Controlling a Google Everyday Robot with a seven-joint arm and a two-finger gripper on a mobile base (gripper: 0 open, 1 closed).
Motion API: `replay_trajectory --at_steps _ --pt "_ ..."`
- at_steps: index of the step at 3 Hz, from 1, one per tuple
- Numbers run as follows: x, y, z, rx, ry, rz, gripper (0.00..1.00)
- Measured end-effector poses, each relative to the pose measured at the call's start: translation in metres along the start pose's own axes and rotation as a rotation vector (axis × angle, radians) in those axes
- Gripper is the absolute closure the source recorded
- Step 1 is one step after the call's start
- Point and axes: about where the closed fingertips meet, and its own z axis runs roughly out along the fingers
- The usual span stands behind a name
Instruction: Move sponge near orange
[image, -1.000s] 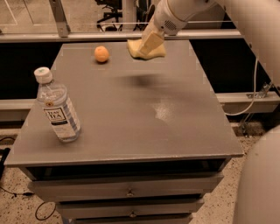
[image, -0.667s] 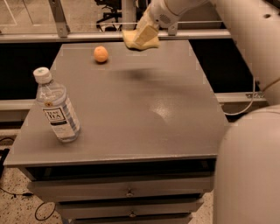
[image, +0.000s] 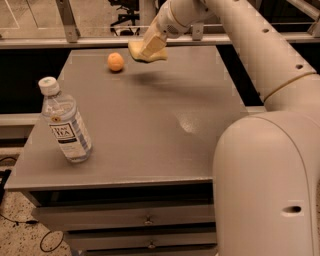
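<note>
My gripper (image: 149, 49) is clenched on the sponge (image: 160, 56), holding it in the air over the table's (image: 150, 130) far end, near the orange (image: 115, 61), to its right.

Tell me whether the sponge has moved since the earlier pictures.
Yes. The sponge, held by the gripper, has shifted left, closer to the stationary orange.

Foam sponge (image: 137, 52) in pincer (image: 150, 49), above matt table (image: 150, 125)
</note>
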Motion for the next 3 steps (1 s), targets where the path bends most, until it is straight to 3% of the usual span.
replay_trajectory --at_steps 3 --pt "0.018 -0.001 0.052 -0.028 0.04 0.044 1.0"
